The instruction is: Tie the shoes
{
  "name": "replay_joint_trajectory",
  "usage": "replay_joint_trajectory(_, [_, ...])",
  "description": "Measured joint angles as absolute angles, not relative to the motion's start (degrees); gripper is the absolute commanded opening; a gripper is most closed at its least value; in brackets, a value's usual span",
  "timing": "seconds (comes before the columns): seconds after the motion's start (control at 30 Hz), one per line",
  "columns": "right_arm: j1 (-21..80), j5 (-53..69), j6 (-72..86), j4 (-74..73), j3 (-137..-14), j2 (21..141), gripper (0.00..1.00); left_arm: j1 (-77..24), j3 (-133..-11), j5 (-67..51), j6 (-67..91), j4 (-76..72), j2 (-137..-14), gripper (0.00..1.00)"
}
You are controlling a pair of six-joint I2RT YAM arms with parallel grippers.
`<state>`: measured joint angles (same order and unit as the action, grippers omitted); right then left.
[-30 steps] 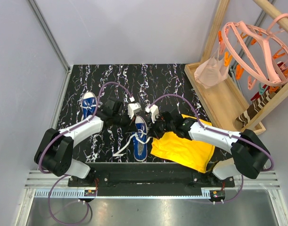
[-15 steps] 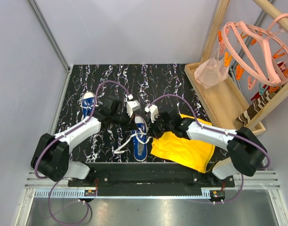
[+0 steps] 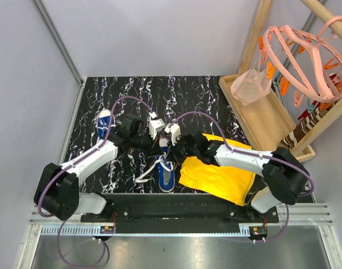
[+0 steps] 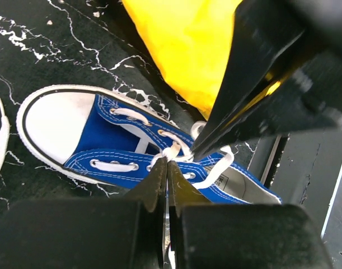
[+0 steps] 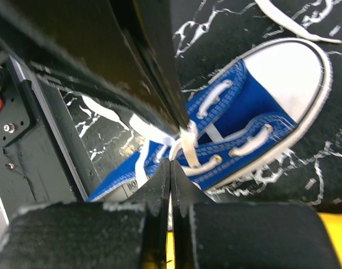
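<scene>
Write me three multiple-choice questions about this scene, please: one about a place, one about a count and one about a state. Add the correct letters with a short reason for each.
1. Where does the yellow cloth lie?
A. Beside the near shoe, to its right.
B. In the far left corner.
C. Over a wooden rail.

2. How many blue shoes are on the table?
A. One.
B. Two.
C. Three.

3. How do the jaws of the left gripper and the right gripper stand?
A. Both wide open.
B. Both closed.
C. One open, one closed.

Answers:
1 A: the cloth lies right next to the near shoe.
2 B: there is the near shoe, plus the far shoe at the table's left edge.
3 B: each wrist view shows the fingertips pressed together at the laces.
</scene>
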<state>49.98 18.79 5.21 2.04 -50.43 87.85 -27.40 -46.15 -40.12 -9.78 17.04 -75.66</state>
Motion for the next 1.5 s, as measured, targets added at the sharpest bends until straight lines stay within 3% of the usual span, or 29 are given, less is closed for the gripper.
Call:
replay_joint_trajectory(0.57, [52.03, 11.51, 6.28, 4.89, -49.15, 87.11, 0.0, -27.38, -45.23, -40.07, -9.61, 17.52, -73.76, 0.0])
replay_joint_trajectory(0.9, [52.03, 13.5, 6.5, 11.68, -47.03, 87.59, 0.0, -27.16, -45.23, -40.12, -9.63, 18.15, -73.63, 0.01])
replay_joint_trajectory(1.03, [52.03, 15.2, 6.61, 13.93, -47.05, 90.26, 0.0, -26.65, -45.23, -40.12, -9.67, 18.79, -73.63, 0.13])
replay_joint_trajectory(1.07, [52.03, 15.66, 6.74, 14.24, -47.07, 90.94, 0.0, -26.57, -45.23, -40.14, -9.67, 18.87, -73.63, 0.26])
replay_joint_trajectory(1.17, [52.03, 16.16, 6.79, 14.76, -47.07, 91.83, 0.0, -25.17, -45.17, -41.12, -9.87, 19.27, -73.47, 0.4])
replay_joint_trajectory(1.33, [52.03, 16.21, 6.76, 16.19, -47.0, 91.83, 0.0, -18.22, -43.64, -41.87, -14.2, 20.21, -70.46, 0.45])
replay_joint_trajectory(1.5, [52.03, 16.21, 6.74, 17.28, -46.87, 91.83, 0.0, -14.0, -43.11, -42.04, -30.13, 22.46, -67.75, 0.46])
